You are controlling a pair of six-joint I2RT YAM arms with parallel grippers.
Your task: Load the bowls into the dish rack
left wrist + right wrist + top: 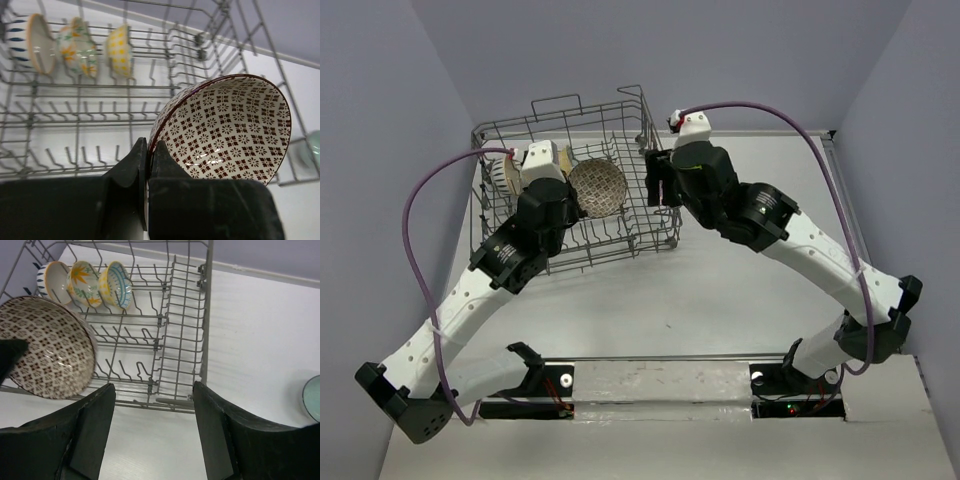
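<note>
Left pincer (150, 150) clamped narrow on the rim of the brown bowl (225, 130), one finger inside the rim and one outside. The bowl is tipped on edge over the middle rows of the rack (182, 340), its patterned inside facing the left wrist camera. Contact with the tines cannot be told. In the top view the bowl sits just right of the left pincer, between the two arms. Right pincer (153, 390) wide, nothing between its fingers, above the rack's right wall with the brown bowl off to its left. The striped bowl (55, 280), flower bowl (82, 282) and yellow bowl (115, 285) stand on edge side by side in the far row. The teal bowl (312, 397) is on the bench (260, 340), outside the rack to its right.
</note>
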